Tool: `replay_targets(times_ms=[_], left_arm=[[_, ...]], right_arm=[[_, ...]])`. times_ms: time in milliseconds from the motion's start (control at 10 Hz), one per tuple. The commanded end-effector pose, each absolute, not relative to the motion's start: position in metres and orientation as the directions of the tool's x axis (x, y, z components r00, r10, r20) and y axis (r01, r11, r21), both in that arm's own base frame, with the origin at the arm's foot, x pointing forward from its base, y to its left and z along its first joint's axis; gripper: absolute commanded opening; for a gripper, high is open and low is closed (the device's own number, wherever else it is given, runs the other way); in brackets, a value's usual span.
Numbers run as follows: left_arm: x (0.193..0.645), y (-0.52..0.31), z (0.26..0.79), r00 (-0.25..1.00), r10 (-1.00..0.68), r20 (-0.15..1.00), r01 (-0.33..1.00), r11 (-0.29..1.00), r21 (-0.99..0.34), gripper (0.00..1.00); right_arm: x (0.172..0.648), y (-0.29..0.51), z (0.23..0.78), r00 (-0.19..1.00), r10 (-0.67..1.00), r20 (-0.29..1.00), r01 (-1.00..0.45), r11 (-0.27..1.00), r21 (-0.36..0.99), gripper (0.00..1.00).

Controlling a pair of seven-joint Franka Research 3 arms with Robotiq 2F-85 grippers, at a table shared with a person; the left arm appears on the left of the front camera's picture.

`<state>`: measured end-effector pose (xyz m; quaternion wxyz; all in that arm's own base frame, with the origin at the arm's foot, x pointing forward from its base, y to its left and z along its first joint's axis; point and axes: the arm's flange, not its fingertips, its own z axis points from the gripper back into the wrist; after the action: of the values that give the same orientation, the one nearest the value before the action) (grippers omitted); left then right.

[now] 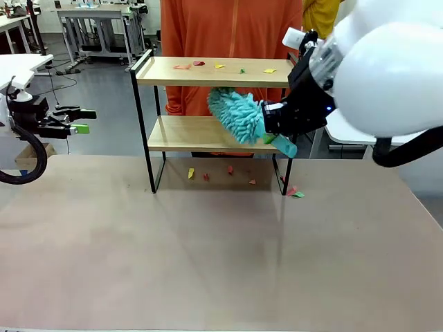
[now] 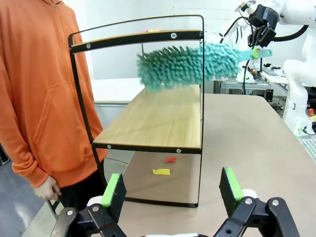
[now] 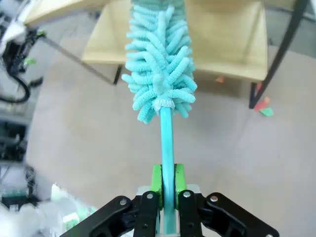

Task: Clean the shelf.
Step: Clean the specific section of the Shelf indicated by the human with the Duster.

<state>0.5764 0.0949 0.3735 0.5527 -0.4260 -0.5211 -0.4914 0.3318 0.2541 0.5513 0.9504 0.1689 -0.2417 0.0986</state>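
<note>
1. The right gripper (image 3: 168, 178) pinches its green pads on the teal handle of the duster (image 3: 161, 74). Its arm reaches in from the shelf's right end.
2. The left gripper (image 2: 172, 188) stands wide and holds nothing, off the shelf's left end.
3. The shelf (image 1: 208, 72) has the duster's fluffy head between its two boards.
4. The front view shows paper scraps (image 1: 220, 66) on the top board. The left wrist view shows a person (image 2: 39, 89) beside the shelf.
5. The table (image 1: 208, 263) spreads open before the shelf.
</note>
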Motion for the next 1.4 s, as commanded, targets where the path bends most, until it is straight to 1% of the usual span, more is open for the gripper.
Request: replay_targets(times_ms=[0, 100, 300, 500, 700, 1100, 1200, 1300], left_arm=[[0.575, 0.095, 0.376, -0.032, -0.104, 0.994, 0.987, 0.153, 0.048, 1.00], [0.575, 0.095, 0.376, -0.032, -0.104, 0.994, 0.987, 0.153, 0.048, 1.00], [0.575, 0.095, 0.376, -0.032, -0.104, 0.994, 0.987, 0.153, 0.048, 1.00], [0.575, 0.095, 0.376, -0.032, -0.104, 0.994, 0.987, 0.153, 0.048, 1.00], [0.575, 0.095, 0.376, -0.032, -0.104, 0.994, 0.987, 0.153, 0.048, 1.00], [0.575, 0.095, 0.376, -0.032, -0.104, 0.994, 0.987, 0.153, 0.048, 1.00], [0.575, 0.095, 0.376, -0.032, -0.104, 0.994, 0.987, 0.153, 0.048, 1.00], [0.575, 0.095, 0.376, -0.032, -0.104, 0.994, 0.987, 0.153, 0.048, 1.00]], right_arm=[[0.319, 0.224, 0.555, 0.839, 0.292, 0.459, -0.443, 0.857, 0.265, 0.13], [0.312, 0.216, 0.557, 0.810, 0.370, 0.456, -0.516, 0.818, 0.253, 0.13], [0.295, 0.204, 0.560, 0.757, 0.518, 0.399, -0.640, 0.712, 0.289, 0.13], [0.281, 0.193, 0.562, 0.676, 0.670, 0.308, -0.737, 0.620, 0.269, 0.13], [0.271, 0.175, 0.555, 0.578, 0.785, 0.225, -0.811, 0.523, 0.262, 0.13], [0.254, 0.127, 0.525, 0.488, 0.869, 0.075, -0.859, 0.464, 0.217, 0.13], [0.254, 0.119, 0.514, 0.488, 0.872, 0.051, -0.859, 0.468, 0.207, 0.13], [0.255, 0.116, 0.504, 0.474, 0.879, 0.056, -0.869, 0.457, 0.190, 0.13]])
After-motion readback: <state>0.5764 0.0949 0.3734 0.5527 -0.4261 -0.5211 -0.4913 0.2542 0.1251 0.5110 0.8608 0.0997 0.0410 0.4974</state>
